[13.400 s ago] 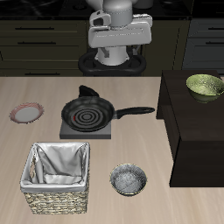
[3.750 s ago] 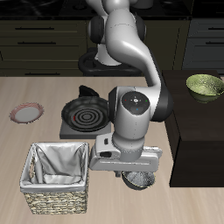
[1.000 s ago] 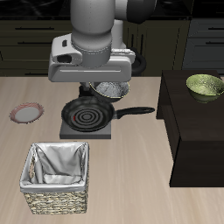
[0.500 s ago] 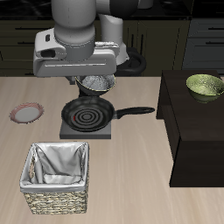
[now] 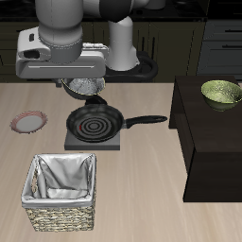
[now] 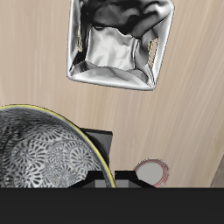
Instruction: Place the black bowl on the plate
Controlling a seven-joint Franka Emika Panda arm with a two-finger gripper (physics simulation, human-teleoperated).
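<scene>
Speckled silver-grey filled the black bowl (image 6: 48, 149), a small round shell pinched at its rim by the gripper (image 5: 83, 87) and hanging in the air. Over the last second it had travelled sideways off the ridged frying pan (image 5: 93, 122) toward the plate (image 5: 28, 121), flat, pink-rimmed, pale-centred and still bare; lowering did not look close yet. Nearby sat a woven basket (image 5: 61, 193) with crumpled cloth lining.

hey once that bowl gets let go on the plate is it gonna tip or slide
Probably stiff: the bowl keeps its round shape held in the end effector. It may slide some, since the plate looks small, flat and smooth. Its wide, low shape suggests little tipping.
</scene>
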